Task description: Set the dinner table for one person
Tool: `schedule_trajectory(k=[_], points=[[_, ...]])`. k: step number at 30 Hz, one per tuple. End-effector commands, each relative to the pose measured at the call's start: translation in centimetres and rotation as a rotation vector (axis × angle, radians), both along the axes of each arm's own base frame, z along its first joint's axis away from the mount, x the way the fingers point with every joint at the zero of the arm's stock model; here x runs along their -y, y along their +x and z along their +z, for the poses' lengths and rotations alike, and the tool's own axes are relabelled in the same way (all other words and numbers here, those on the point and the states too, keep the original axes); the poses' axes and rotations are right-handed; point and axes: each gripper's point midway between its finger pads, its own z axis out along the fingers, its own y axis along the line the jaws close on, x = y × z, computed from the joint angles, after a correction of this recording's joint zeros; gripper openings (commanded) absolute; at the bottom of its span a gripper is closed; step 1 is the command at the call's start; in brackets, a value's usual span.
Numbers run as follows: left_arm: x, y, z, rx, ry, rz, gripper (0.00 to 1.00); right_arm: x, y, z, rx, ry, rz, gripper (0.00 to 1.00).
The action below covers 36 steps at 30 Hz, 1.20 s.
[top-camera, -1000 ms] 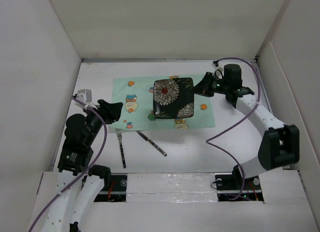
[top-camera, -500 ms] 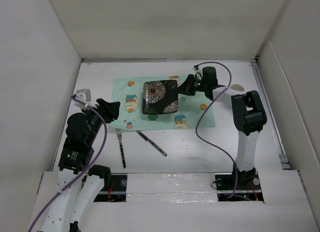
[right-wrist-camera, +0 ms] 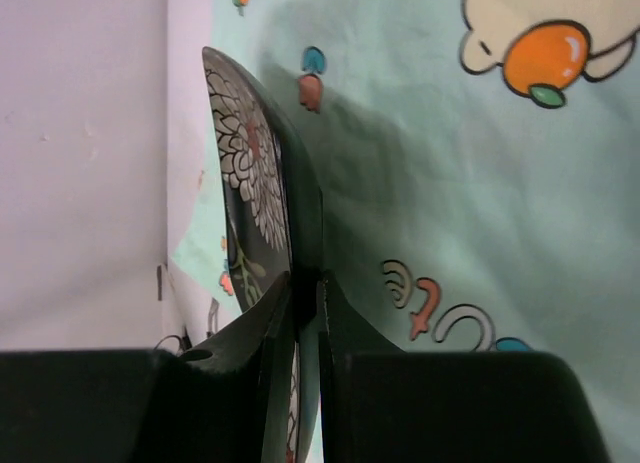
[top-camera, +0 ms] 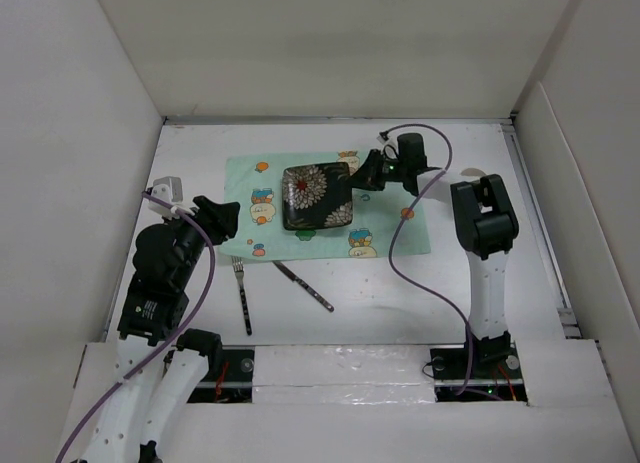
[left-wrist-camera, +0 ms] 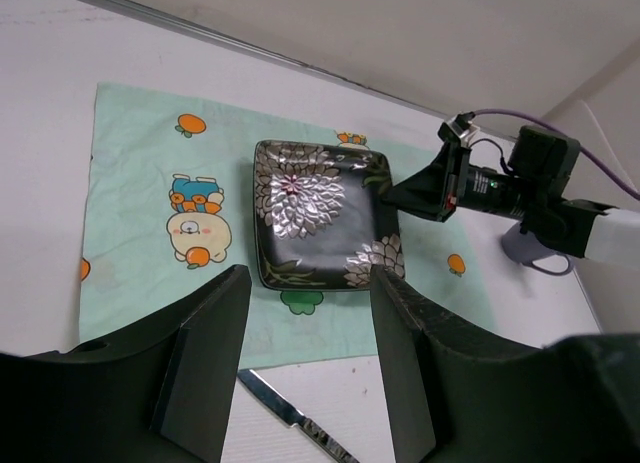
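The worktop carried a green placemat. The right hand pinched the right edge of the black floral plate; the left hand gaped half open, empty.

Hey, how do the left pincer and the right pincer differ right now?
The left pincer stands open, while the right pincer is shut on the rim of the black flowered plate. The left pincer holds nothing and hovers by the near-left corner of the placemat; the right pincer reaches in over the placemat's far right side. Both are black two-finger pincers pointing toward the plate.
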Motion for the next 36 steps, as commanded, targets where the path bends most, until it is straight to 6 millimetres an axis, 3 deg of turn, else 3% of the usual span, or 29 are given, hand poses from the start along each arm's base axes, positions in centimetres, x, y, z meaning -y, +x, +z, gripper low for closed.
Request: schedule_trajectory(k=[1,7,8,9,10,11,14,18,19,20,22,23,24,25,26,27,28,29,30,31,32,35,36], points=[[0.0,0.4,1.1,0.049,0.005,-0.003,0.48,-1.4,0.0,2.4,0.05,0.067,0.084,0.0],[0.0,0.4,1.0,0.047,0.006,-0.006,0.48,-0.5,0.3,1.0,0.006,0.019,0.049,0.01],[0.0,0.4,1.0,0.044,0.005,-0.004,0.48,-0.2,0.2,0.5,-0.008,-0.012,0.041,0.14],[0.0,0.3,1.1,0.05,0.004,-0.006,0.48,0.2,0.5,1.4,0.016,-0.058,0.025,0.31],[0.0,0.3,1.1,0.05,0.004,-0.006,0.48,0.2,0.5,1.4,0.016,-0.058,0.025,0.31],[0.0,0.3,1.3,0.057,0.003,-0.004,0.48,0.7,0.9,1.3,0.027,-0.095,-0.004,0.43],[-0.1,0.3,1.1,0.048,0.008,-0.001,0.48,1.5,1.3,2.4,0.052,-0.158,-0.034,0.55],[-0.4,0.2,1.2,0.053,0.012,0.015,0.48,3.5,1.2,5.5,0.168,-0.24,-0.13,0.58],[-0.5,0.1,1.2,0.054,0.015,0.018,0.48,3.6,-0.2,4.6,0.156,-0.265,-0.129,0.57],[-0.5,0.1,1.1,0.053,0.019,0.019,0.48,4.4,-0.6,7.3,0.243,-0.276,-0.164,0.44],[-0.6,-0.1,1.1,0.059,0.019,0.022,0.45,2.6,-3.6,8.7,0.336,-0.285,-0.138,0.12],[-0.8,-0.2,1.3,0.068,0.023,0.031,0.32,1.3,-7.0,8.9,0.405,-0.335,-0.119,0.0],[-0.9,-0.2,1.2,0.066,0.027,0.033,0.32,2.6,-7.4,8.7,0.425,-0.381,-0.159,0.0],[-1.0,-0.2,1.2,0.064,0.029,0.038,0.11,-0.5,-10.9,8.3,0.465,-0.399,-0.079,0.0],[-1.1,-0.2,1.1,0.06,0.031,0.042,0.01,-0.7,-12.2,7.9,0.518,-0.47,-0.093,0.0],[-1.1,-0.2,1.2,0.061,0.03,0.041,0.0,-0.9,-14.5,7.0,0.532,-0.509,-0.074,0.0],[-1.1,-0.2,1.3,0.067,0.029,0.041,0.0,-3.6,-18.2,6.4,0.564,-0.516,0.013,0.0],[-1.1,-0.2,1.3,0.067,0.027,0.043,0.0,-3.5,-19.2,5.7,0.578,-0.57,-0.003,0.0],[-1.1,-0.1,1.2,0.065,0.025,0.043,0.0,-3.8,-21.0,4.2,0.571,-0.591,0.035,0.06],[-1.0,-0.1,1.2,0.062,0.025,0.043,0.0,-4.5,-22.3,3.3,0.569,-0.597,0.077,0.18],[-1.0,0.0,1.1,0.056,0.028,0.043,0.0,-5.3,-24.1,2.1,0.559,-0.611,0.14,0.4],[-1.0,0.0,1.0,0.055,0.024,0.043,0.12,-5.6,-26.4,-1.8,0.51,-0.712,0.241,0.59],[-1.5,0.2,1.0,0.056,0.029,0.075,0.18,-5.8,-26.8,-2.5,0.506,-0.727,0.26,0.6]])
